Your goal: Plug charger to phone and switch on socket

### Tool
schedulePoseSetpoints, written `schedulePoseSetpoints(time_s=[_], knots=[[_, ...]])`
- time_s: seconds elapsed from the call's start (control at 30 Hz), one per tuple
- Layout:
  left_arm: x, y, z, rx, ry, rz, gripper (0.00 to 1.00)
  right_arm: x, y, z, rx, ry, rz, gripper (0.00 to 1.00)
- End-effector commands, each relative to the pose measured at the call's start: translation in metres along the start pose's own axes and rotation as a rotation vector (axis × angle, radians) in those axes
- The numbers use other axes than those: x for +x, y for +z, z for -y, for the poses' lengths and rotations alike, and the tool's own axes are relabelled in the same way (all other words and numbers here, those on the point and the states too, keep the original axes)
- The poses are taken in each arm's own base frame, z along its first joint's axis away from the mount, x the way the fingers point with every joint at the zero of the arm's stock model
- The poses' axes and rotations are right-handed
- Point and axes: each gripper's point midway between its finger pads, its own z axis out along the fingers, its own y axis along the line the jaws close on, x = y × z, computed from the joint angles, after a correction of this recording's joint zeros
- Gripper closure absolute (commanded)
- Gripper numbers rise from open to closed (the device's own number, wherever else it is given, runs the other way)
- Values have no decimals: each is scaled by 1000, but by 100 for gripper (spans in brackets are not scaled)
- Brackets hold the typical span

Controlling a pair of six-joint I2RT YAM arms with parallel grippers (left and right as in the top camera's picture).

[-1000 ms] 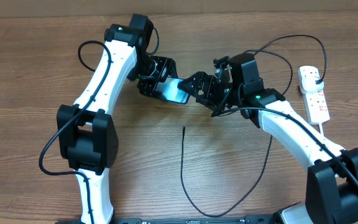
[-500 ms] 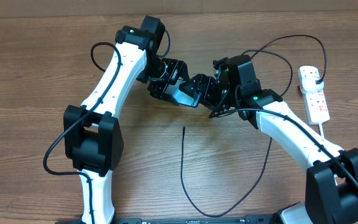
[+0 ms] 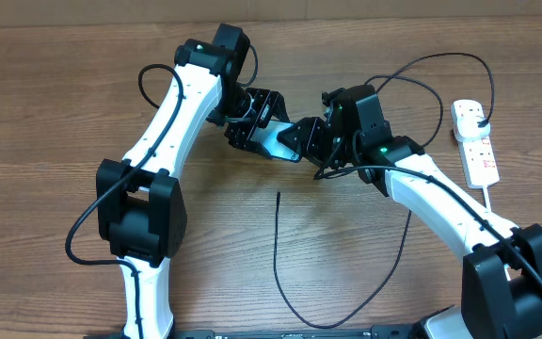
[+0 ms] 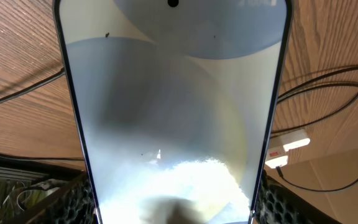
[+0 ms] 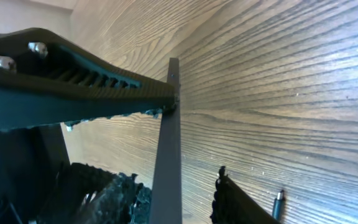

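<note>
The phone (image 3: 273,139) is held above the table's middle, my left gripper (image 3: 252,127) shut on its side edges. In the left wrist view its lit pale screen (image 4: 173,112) fills the frame between both fingers (image 4: 79,199). My right gripper (image 3: 304,137) straddles the phone's other end. In the right wrist view the phone (image 5: 169,124) shows edge-on, the left pad is close against it and wood shows between it and the right finger (image 5: 241,202). The charger (image 3: 277,254) lies loose on the wood, its tip (image 5: 278,202) near the right finger. The socket (image 3: 476,146) lies at the far right.
The charger's black cable loops along the table's front edge and up past the right arm towards the socket's far end. The socket (image 4: 284,148) and a cable also show beyond the phone in the left wrist view. The table's far edge is close behind both arms.
The left arm carried the phone to the right, towards the right gripper. The right gripper's jaws have narrowed round the phone's end. The cable and socket have not moved.
</note>
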Motion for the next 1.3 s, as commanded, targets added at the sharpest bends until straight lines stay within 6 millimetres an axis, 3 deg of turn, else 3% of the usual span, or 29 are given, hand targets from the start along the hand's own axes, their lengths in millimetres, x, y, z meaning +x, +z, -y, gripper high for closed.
schedulePoseSetpoints(time_s=[0.0,0.57,1.27], knots=[[16,-5,7,24,8,-35,96,-6,-1,-6,1,-14,23,62],[18,-3,6,21,12,-36,96,-6,-1,-5,3,-14,25,87],[17,-2,6,18,16,-26,96,-6,-1,-5,4,-13,24,96]])
